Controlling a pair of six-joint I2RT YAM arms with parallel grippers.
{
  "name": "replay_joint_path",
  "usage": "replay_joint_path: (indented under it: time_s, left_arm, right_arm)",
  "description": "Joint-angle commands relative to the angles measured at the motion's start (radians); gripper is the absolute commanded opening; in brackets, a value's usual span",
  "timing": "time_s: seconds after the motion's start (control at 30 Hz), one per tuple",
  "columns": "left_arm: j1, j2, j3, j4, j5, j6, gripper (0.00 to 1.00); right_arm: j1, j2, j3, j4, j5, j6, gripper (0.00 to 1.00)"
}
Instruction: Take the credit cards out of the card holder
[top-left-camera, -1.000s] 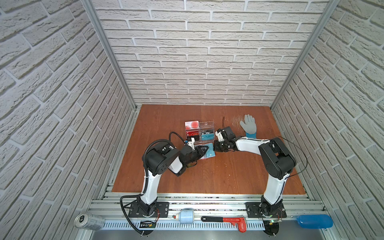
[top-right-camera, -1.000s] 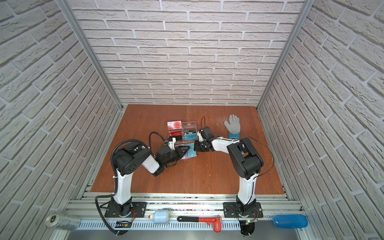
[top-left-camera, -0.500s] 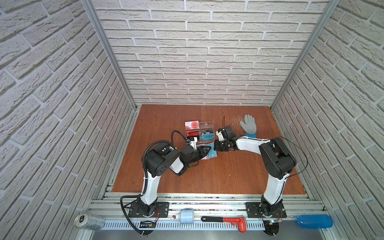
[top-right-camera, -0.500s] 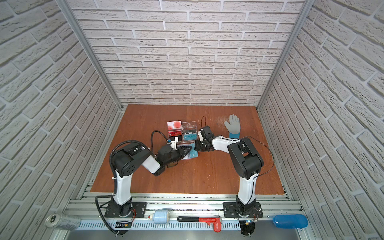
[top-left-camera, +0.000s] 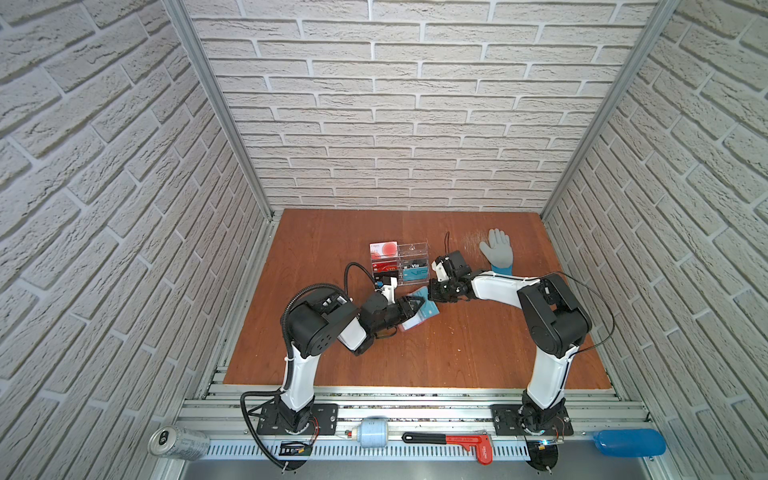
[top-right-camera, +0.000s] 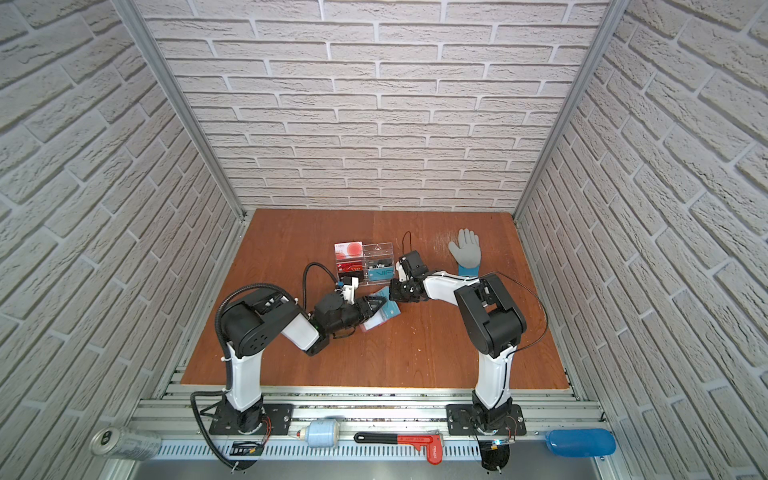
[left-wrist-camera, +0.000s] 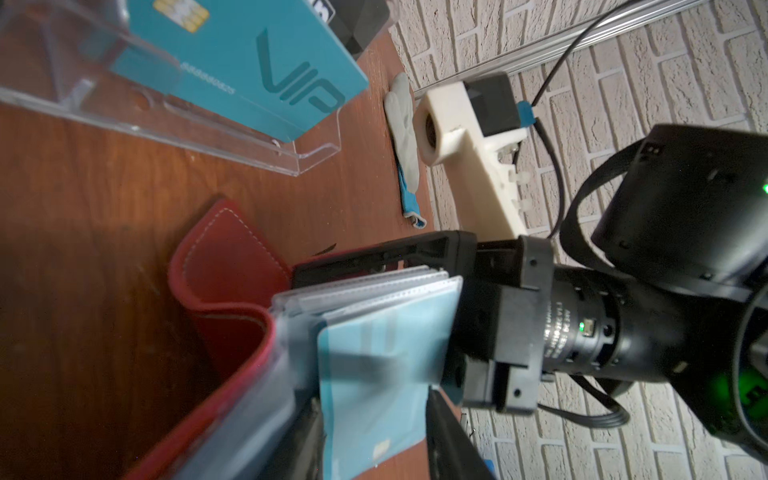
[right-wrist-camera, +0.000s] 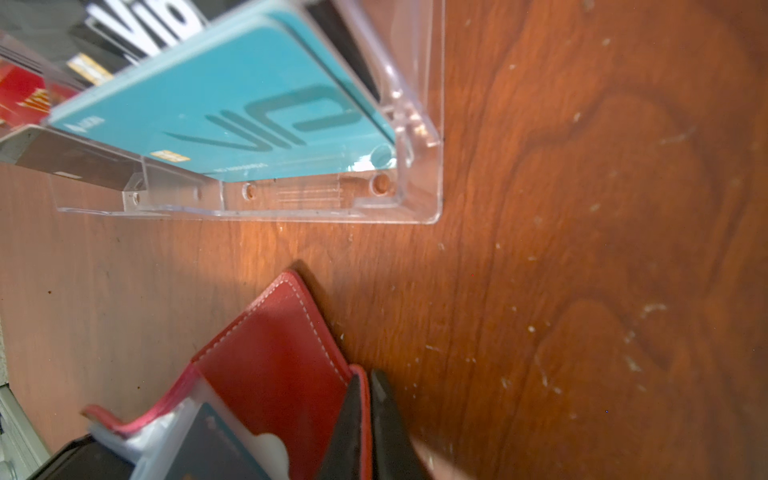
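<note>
Card holder (top-left-camera: 417, 319) lies open on the table (top-left-camera: 457, 353) near its middle, at 6 o'clock from the clear acrylic stand (top-left-camera: 411, 254) and just clear of it in both top views. Red cover is splayed, with one flap flat on the wood and the clear sleeves fanned upward. My left gripper (top-left-camera: 415, 309) comes in from 9 o'clock and is clamped on the sleeve stack, a finger on either side. A pale blue credit card (left-wrist-camera: 374, 374) sits between those fingers, a greyish band across it, part of it out past the sleeve edge. My right gripper (top-left-camera: 433, 294) meets the holder from 1 o'clock. In the right wrist view its two dark fingers stand almost together with the red stitched edge of the cover pinched between them. A darker card shows inside one sleeve there, too blurred to read. Stand holds a teal VIP card (left-wrist-camera: 257, 62) in its front tier, with black and red ones behind. Grey glove (top-left-camera: 496, 253) lies flat at 2 o'clock from the holder, well apart.
</note>
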Motion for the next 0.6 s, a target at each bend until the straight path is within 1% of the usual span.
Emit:
replay_joint_path:
  time_s: [0.0,0.17,0.3,0.5,0.57]
  left_arm:
    - [-0.034,-0.036,-0.001,0.118,0.074,0.016,0.4]
    - [-0.028,-0.028,-0.008,0.118,0.065,0.016,0.4]
    - [-0.022,-0.018,-0.005,0.117,0.062,0.012,0.4]
    - [-0.01,0.001,-0.002,0.118,0.06,0.009,0.4]
    - [-0.006,0.004,-0.003,0.118,0.059,0.008,0.4]
  right_arm:
    - [0.021,0.043,-0.056,-0.102,0.001,0.006,0.18]
    - [0.015,0.016,-0.074,-0.082,-0.016,0.011,0.26]
    - [0.014,-0.006,-0.081,-0.083,-0.009,0.006,0.35]
    - [0.009,-0.049,-0.098,-0.083,0.003,0.004,0.53]
    - [0.006,-0.062,-0.102,-0.087,0.008,0.001,0.56]
